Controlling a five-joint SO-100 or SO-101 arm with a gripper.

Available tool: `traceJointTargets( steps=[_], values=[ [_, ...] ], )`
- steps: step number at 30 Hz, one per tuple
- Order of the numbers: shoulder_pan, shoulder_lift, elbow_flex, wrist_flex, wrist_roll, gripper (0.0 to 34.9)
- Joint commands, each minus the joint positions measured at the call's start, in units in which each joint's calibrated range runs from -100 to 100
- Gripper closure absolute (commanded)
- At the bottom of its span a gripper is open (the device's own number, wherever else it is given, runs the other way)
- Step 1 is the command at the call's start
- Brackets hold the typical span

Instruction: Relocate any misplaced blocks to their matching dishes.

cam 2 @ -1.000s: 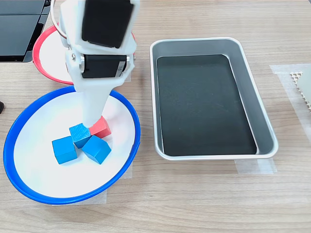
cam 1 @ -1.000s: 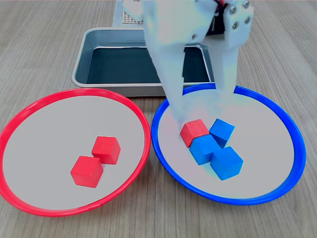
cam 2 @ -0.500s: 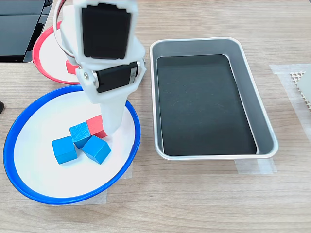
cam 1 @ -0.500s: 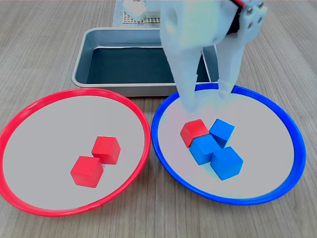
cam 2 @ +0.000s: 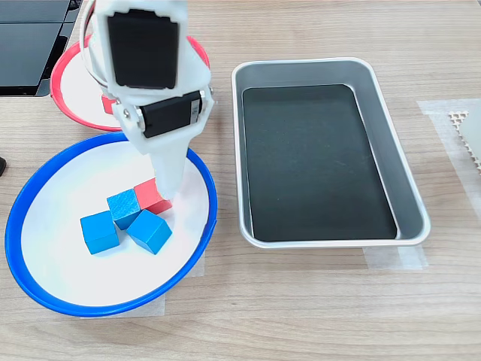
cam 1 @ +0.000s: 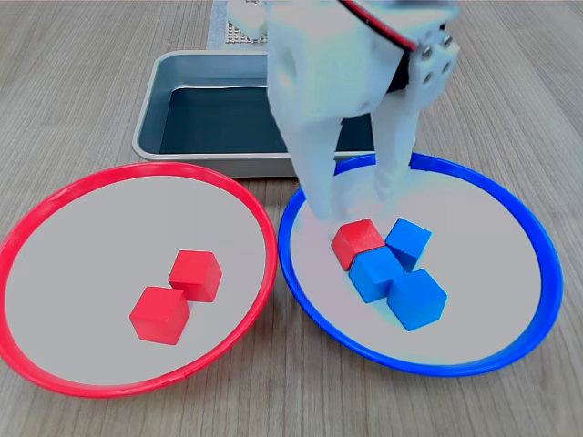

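the gripper (cam 1: 352, 202) is held wide open and empty above 1 red block (cam 1: 358, 243), which is lodged against 3 blue blocks (cam 1: 406, 273) near the blue-rimmed dish (cam 1: 545, 264)'s centre. the jaws should be lowered astride the red block alone, so the blue neighbours are not pinched or dragged.

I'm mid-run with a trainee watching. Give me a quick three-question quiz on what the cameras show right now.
1. True or false: the grey metal tray holds a block.
2. How many blue cubes lie in the blue-rimmed dish alongside the red cube?
3. Multiple choice: in the first exterior view, the pincer is A) shut on the red cube, B) open just above the red cube, C) over the red-rimmed dish.

Key:
1. False; the tray holds no block.
2. Three.
3. B; the two fingers stand apart and nothing is held between them.
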Motion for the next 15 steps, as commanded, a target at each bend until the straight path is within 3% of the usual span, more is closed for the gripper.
traceJointTargets(
  steps=[1,15],
  values=[
    [0.97,0.91,-4.58,0.07,0.59,18.7],
    [0.78,2.53,-6.58,2.30,0.68,19.1]
  ],
)
